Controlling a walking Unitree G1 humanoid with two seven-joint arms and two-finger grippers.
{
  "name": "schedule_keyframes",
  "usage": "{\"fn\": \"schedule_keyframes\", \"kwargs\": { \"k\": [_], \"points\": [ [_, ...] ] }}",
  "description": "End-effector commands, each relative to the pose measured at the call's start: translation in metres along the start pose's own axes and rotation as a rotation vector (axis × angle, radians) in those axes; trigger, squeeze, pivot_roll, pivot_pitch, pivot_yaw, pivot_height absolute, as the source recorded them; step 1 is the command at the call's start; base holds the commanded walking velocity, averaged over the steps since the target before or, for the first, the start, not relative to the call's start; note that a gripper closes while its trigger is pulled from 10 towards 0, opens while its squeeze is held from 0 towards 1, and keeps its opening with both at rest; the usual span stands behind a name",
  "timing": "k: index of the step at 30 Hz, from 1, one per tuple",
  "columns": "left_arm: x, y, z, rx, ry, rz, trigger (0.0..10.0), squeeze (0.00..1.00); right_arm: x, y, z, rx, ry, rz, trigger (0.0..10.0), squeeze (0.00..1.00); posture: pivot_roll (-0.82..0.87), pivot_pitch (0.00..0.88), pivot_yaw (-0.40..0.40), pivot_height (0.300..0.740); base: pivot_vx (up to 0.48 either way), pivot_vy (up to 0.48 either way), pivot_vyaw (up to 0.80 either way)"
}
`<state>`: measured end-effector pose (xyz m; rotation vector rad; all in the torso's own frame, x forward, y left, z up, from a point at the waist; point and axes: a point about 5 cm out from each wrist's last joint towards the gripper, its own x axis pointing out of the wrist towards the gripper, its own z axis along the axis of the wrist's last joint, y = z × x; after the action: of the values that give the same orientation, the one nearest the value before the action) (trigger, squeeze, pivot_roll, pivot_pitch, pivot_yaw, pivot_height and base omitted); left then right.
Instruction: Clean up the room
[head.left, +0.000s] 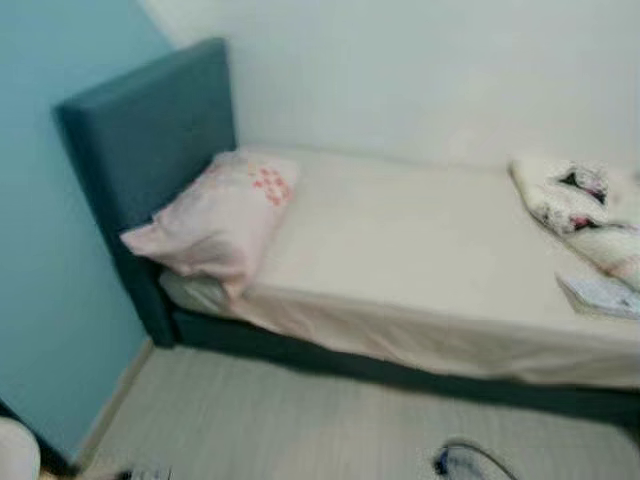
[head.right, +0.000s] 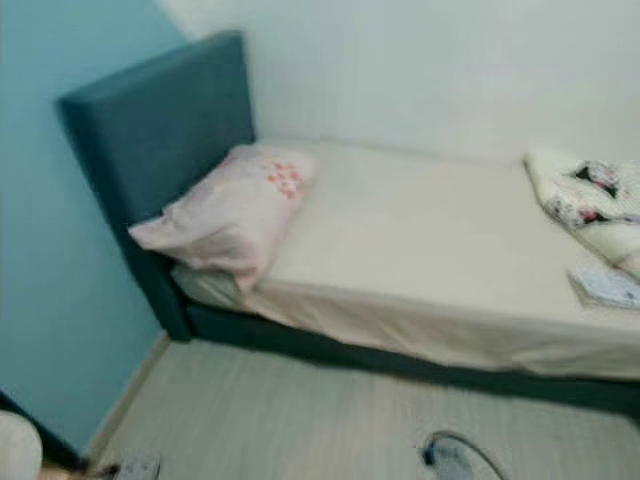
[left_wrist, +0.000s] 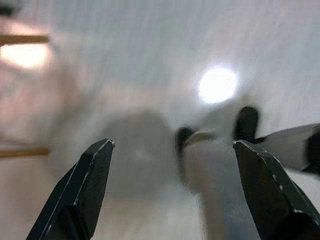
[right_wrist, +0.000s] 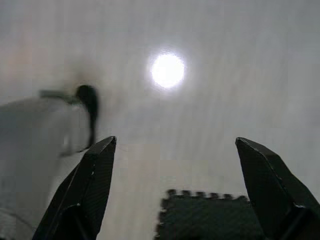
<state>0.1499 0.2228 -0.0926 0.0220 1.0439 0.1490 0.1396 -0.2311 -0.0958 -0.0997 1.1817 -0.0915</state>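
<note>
Bed (head.left: 420, 260): pillow (head.left: 220, 215) at headboard (head.left: 140, 130), crumpled blanket (head.left: 575, 200) at far end, cut off. Left gripper (left_wrist: 172, 190), right gripper (right_wrist: 175, 185): fingers spread, empty, over blurred floor (right_wrist: 225, 100).

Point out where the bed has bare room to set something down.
The widest free patch is the middle of the mattress, between the pink pillow at the headboard and the crumpled blanket. The foot end is crowded: the blanket, plus a flat paper-like item near the front edge.

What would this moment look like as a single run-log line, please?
view: bed | pillow at headboard | left gripper open | right gripper open
</note>
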Motion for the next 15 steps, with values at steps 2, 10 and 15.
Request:
{"fn": "schedule_keyframes", "kwargs": {
  "k": [2,10,15],
  "points": [
    [-0.003,0.007,-0.013,-0.014,0.038,0.008,10.0,0.00,0.001,0.007,0.007,-0.017,-0.023,0.017,10.0,0.00,-0.02,0.000,-0.072,0.708,0.000,-0.480,0.00],
    [-0.006,0.033,-0.012,-0.016,0.050,0.031,10.0,0.00,0.001,0.009,0.015,0.021,-0.062,0.051,10.0,0.00,-0.03,0.000,-0.070,0.708,0.000,-0.480,0.00],
    [-0.006,0.037,-0.008,-0.016,0.047,0.035,10.0,0.00,0.001,0.009,0.016,0.024,-0.068,0.057,10.0,0.00,-0.03,0.000,-0.068,0.708,0.000,-0.480,0.00]
  ]
}}
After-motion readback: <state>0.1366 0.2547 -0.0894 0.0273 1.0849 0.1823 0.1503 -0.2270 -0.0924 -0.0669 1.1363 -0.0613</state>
